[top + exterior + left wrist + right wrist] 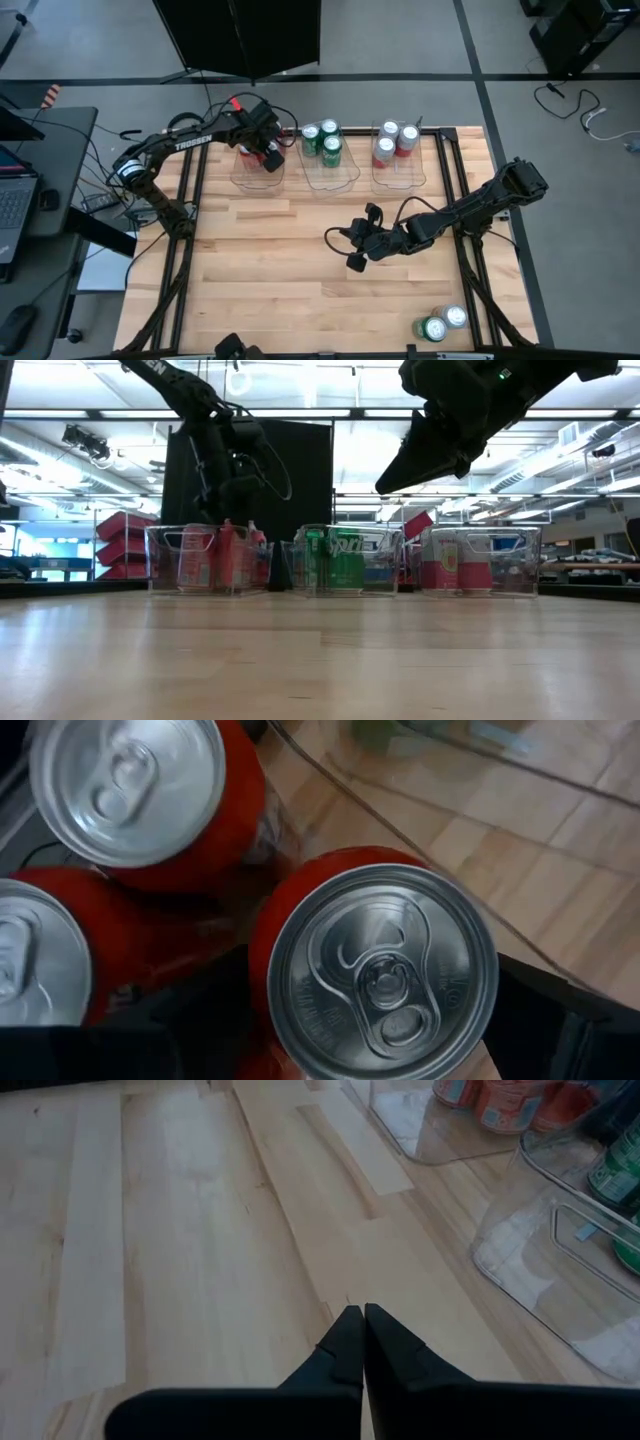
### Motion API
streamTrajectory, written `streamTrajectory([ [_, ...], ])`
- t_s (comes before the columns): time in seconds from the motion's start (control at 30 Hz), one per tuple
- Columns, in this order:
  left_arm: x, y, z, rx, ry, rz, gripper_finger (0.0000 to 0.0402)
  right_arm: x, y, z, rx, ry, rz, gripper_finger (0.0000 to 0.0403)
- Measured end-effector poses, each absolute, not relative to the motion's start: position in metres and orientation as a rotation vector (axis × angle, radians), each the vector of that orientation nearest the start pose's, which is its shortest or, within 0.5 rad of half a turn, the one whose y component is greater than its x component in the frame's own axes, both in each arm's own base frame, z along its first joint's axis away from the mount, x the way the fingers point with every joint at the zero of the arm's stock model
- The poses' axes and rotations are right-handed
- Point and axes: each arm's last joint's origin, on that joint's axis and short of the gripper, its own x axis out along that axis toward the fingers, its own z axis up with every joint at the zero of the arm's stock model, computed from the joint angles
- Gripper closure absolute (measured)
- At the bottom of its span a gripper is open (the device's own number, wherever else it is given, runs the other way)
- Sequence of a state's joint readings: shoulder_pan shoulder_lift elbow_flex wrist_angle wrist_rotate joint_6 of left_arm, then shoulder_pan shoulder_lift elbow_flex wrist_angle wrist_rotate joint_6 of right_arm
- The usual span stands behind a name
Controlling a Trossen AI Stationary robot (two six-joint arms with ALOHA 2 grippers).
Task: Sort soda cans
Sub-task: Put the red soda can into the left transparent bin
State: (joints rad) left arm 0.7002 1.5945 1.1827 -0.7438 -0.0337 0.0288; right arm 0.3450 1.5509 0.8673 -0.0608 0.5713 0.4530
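Your left hand [262, 140] is down in the left bin [243, 176], open around a red can [375, 960] next to two other reds. Your right hand [362, 1342] hangs over mid table [260, 260], fingers pinched together on nothing. A green can [433, 329] and a silver can [455, 317] sit near the front right corner.

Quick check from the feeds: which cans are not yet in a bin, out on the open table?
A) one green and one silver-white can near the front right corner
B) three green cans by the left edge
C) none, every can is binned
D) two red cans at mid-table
A: the high view shows a green can and a silver-white can side by side on the bare table, far from the three bins.
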Motion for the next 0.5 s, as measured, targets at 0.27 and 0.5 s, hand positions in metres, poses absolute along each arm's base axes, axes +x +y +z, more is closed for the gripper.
streamTrajectory([
  [0.27,0.2393,0.2034,0.2439,-0.348,1.160,0.632,0.0058,0.2974,0.0908,0.1967,0.111,0.606,-0.345,0.0403],
  [0.5,0.2386,0.2039,0.2445,-0.318,1.176,0.660,0.0059,0.2973,0.0908,0.1966,0.122,0.605,-0.347,0.0403],
])
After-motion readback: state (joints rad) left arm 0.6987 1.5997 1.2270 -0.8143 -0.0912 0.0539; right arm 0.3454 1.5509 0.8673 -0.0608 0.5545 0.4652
